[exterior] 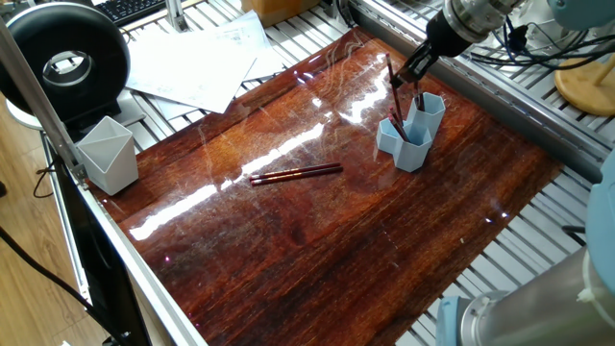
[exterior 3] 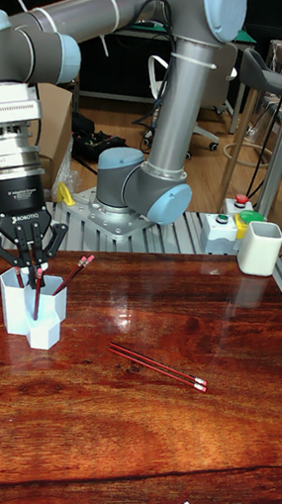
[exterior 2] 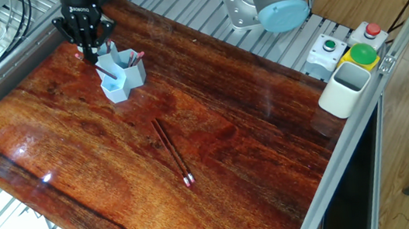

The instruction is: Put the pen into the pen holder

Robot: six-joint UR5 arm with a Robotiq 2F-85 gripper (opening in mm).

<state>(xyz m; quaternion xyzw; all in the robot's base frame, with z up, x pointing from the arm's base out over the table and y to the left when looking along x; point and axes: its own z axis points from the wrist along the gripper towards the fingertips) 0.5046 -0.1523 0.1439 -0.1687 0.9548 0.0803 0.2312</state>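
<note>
Two red pens [exterior 3: 158,366] are lying side by side on the wooden table [exterior 3: 141,452], well apart from the pen holder [exterior 3: 30,314]. Farther back, the gripper [exterior 3: 32,270] is hovering over the holder — fingers just starting to let go of a dark red pen [exterior 3: 34,293] standing in one tube; another pen [exterior 3: 73,275] is leaning beside it.
</note>
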